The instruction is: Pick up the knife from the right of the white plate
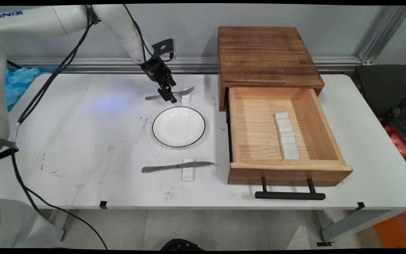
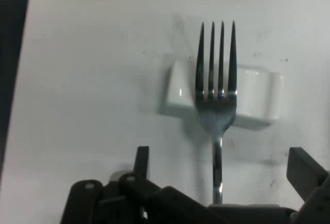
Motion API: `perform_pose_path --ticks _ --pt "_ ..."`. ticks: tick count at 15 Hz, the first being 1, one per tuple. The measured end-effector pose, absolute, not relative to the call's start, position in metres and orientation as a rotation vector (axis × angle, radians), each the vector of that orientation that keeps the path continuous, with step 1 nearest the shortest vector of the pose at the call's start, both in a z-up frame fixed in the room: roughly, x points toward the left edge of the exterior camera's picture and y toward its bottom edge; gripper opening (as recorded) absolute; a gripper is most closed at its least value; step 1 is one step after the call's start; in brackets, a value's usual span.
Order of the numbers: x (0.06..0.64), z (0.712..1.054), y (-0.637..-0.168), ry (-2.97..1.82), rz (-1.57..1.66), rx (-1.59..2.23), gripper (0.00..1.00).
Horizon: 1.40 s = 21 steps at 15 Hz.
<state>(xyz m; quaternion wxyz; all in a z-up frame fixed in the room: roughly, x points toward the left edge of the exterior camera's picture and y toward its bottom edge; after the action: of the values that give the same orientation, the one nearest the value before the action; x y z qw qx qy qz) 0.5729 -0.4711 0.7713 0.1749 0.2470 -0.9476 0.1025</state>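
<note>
My gripper [image 1: 169,96] is low over the table's far middle, at the handle of a metal fork [image 1: 186,92]. The hand view shows the fork [image 2: 216,74] lying with its tines across a small white rest [image 2: 258,97]. Its handle runs down between my two fingers [image 2: 142,158], which stand apart on either side of it. The gripper [image 2: 221,166] is open and nothing shows it touching the handle. A white plate with a dark rim [image 1: 178,126] lies just in front of the fork.
A knife [image 1: 176,165] lies on another white rest [image 1: 188,174] near the plate's front. At the right stands a wooden box [image 1: 266,56] with its drawer [image 1: 289,169] pulled out, and a white block [image 1: 287,135] lies inside.
</note>
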Motion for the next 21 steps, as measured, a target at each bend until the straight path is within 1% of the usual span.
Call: perform_pose_path --ticks 5,10,16,21 --pt "0.562 0.793 -0.457 -2.679 0.338 0.744 1.0" --pt "0.541 0.823 -0.426 -2.667 0.378 0.831 1.0" --pt "0.512 0.853 -0.369 -2.663 0.32 0.931 1.0" --pt "0.507 0.87 -0.317 -2.717 0.246 0.959 1.0"
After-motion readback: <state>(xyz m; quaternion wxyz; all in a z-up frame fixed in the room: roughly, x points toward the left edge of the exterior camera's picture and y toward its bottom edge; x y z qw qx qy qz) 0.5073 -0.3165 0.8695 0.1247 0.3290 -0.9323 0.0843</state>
